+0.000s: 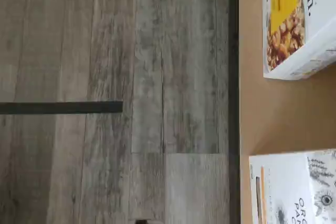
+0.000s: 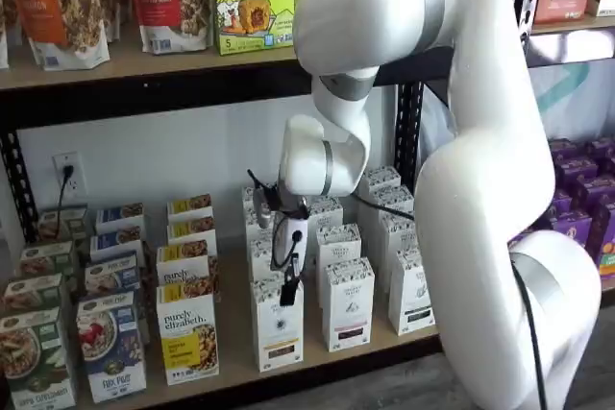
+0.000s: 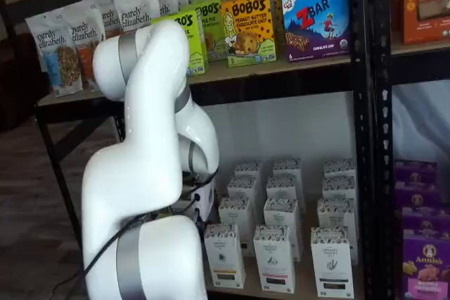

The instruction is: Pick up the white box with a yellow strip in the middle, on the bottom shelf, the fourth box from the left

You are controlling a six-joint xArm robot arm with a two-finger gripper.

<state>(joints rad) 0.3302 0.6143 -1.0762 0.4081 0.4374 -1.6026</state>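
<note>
Bottom shelf (image 2: 231, 352): tan wood board, black front rail. Boxes in front-to-back rows, all upright. L side: cereal cartons (image 2: 110, 343), then purely elizabeth granola box (image 2: 187, 345). Mid/R: white box (image 2: 278, 322) w/ tan strip at front; dark-strip white cartons (image 2: 348, 302) beside it.

Grey wood-plank floor (image 1: 105, 77); white wall (image 2: 173, 141) with outlet (image 2: 65, 169).

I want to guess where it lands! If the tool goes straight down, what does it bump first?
Probably the floor in front of the shelf, though the white box sits right under the tool in a shelf view. Depth is unclear there, but the wrist view shows mostly floor beside the bottom shelf, so it would probably miss the box.
</note>
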